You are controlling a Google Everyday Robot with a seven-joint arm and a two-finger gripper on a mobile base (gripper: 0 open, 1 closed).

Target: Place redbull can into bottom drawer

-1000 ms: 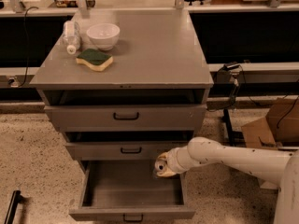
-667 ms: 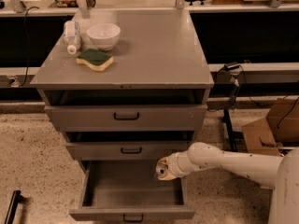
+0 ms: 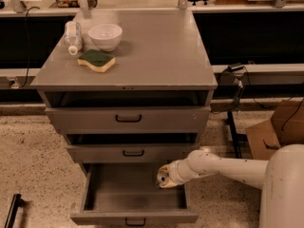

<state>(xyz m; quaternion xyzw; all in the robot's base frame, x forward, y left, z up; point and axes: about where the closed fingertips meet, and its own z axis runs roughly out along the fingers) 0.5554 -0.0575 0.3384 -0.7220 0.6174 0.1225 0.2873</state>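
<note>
The bottom drawer [image 3: 134,216] is pulled out wide open, and its grey floor shows bare. My gripper [image 3: 164,178] reaches in from the right on the white arm [image 3: 223,165]. It hangs over the drawer's right rear part, just under the middle drawer's front. The redbull can is not on the cabinet top, not on the drawer floor, but most likely the round thing held at the gripper's tip.
The two upper drawers [image 3: 128,119] stand slightly ajar. On the cabinet top [image 3: 156,51] are a white bowl [image 3: 105,35], a clear plastic bottle [image 3: 72,37] lying down and a green-and-yellow sponge [image 3: 96,60]. A cardboard box [image 3: 278,129] stands at the right.
My gripper has moved a little down, lower into the open bottom drawer. Nothing outside the gripper has moved.
</note>
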